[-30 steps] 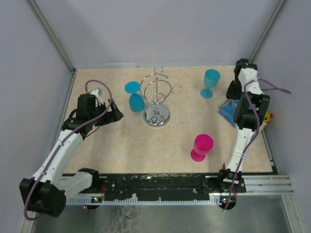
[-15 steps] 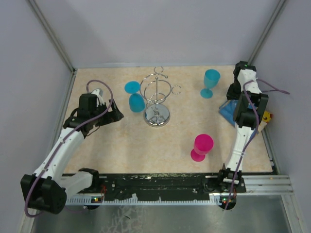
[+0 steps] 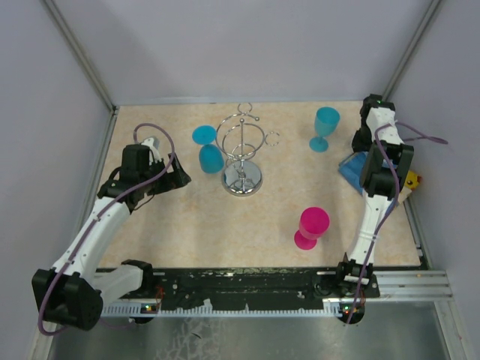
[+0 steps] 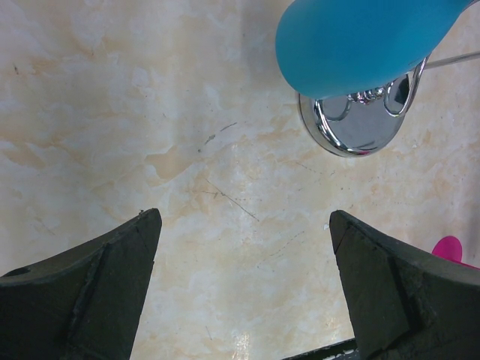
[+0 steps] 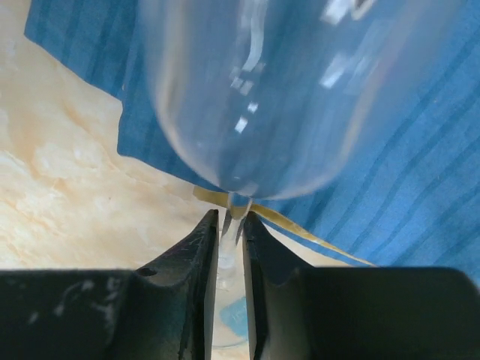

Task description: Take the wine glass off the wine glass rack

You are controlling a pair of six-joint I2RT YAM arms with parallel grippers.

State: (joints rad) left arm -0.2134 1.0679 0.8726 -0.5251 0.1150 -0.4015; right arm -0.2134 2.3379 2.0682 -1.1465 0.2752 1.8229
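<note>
Right fingers drew together in last second; left arm settled slightly. Left fingers (image 4: 82, 300) spread wide, well above desk (image 4: 112, 112), just short of blue wine glass (image 3: 211, 158) hanging on rack (image 3: 242, 180). Right fingers (image 5: 196, 277) pinched stem of clear glass (image 5: 285, 97). Risk: careless pull might snag foot on loop and topple rack.

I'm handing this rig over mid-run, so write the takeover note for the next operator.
Left gripper: open, empty, facing the blue wine glass without touching it.
Right gripper: shut on the stem of a clear glass, over a blue cloth.
The blue wine glass hangs on the wine glass rack. A second blue glass and a pink glass stand on the table.
Done: left arm lined up.
Left to do: grip the blue wine glass and lift it off the rack.
</note>
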